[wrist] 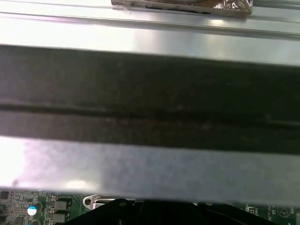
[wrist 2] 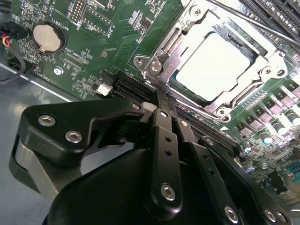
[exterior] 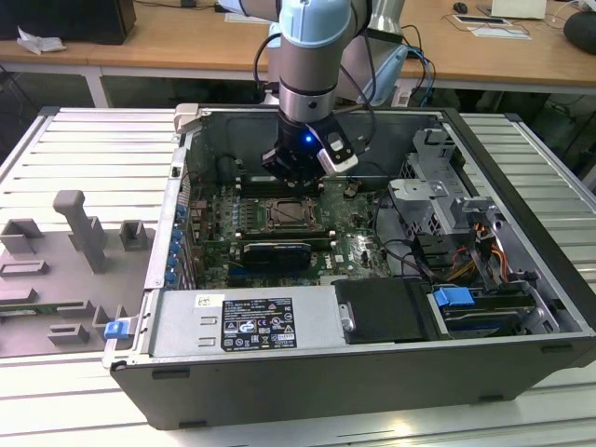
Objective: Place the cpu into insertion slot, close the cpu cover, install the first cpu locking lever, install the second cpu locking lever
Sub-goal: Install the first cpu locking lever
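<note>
Black linkage bars of the claw [wrist 2: 161, 101] fill the foreground of the second wrist view, the two fingers drawn together to a closed tip with nothing between them. That tip sits low, just beside the near corner of the insertion slot [wrist 2: 215, 65], close to the edge of a long black card connector [wrist 2: 129, 84] on the green motherboard [wrist 2: 93, 51].

Within the socket the cpu [wrist 2: 213, 63] lies flat, its pale metal top showing through the window of the cpu cover [wrist 2: 180, 40], which appears to be folded down over it. So seating the chip and closing the cover look done, and the work now seems to concern a locking lever. A thin silvery rod [wrist 2: 255, 23] runs along the far side of the frame — likely one lever, though whether it is hooked home I cannot tell.

In the exterior view the arm [exterior: 312, 56] reaches down into the open computer case [exterior: 521, 307], the claw [exterior: 296, 172] hovering just behind the socket [exterior: 291, 216].

To do this step well, the closed tip should press on the lever wire alone, sweeping it down and under its catch — never bearing on the chip's lid or the small board parts nearby.
</note>
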You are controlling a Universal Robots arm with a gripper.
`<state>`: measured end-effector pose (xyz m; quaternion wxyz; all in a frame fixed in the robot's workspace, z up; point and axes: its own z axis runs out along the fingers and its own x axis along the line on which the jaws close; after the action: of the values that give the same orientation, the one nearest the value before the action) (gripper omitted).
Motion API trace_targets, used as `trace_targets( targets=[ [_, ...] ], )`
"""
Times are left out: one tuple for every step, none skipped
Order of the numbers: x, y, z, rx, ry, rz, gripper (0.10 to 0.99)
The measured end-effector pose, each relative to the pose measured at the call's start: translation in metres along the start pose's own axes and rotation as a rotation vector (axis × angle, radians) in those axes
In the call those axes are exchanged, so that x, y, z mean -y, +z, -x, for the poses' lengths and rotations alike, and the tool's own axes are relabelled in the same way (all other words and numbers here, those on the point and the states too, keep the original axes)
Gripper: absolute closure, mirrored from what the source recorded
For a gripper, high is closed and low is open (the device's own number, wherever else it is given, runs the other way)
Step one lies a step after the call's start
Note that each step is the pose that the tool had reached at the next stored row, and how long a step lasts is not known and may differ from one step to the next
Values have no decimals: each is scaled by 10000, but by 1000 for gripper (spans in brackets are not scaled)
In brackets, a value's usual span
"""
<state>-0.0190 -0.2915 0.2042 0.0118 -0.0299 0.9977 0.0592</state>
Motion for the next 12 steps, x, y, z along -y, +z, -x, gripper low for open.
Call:
trace_targets(
  targets=[
    [1,2,0,-2,0,-5,980],
    [2,6,-1,-2,0,-11,980],
    [3,8,-1,-3,0,-15,980],
    [4,13,-1,-3,0,-19,980],
    [4,17,-1,-2,0,-20,980],
    [4,21,0,0,1,-22,980],
    [1,31,1,11,-1,2,980],
    [4,31,0,2,1,-17,980],
    [6,33,0,-2,1,-23,980],
    [6,33,0,-2,0,-23,980],
    [6,33,1,-2,0,-23,980],
    [6,33,2,0,0,-16,980]
  ],
)
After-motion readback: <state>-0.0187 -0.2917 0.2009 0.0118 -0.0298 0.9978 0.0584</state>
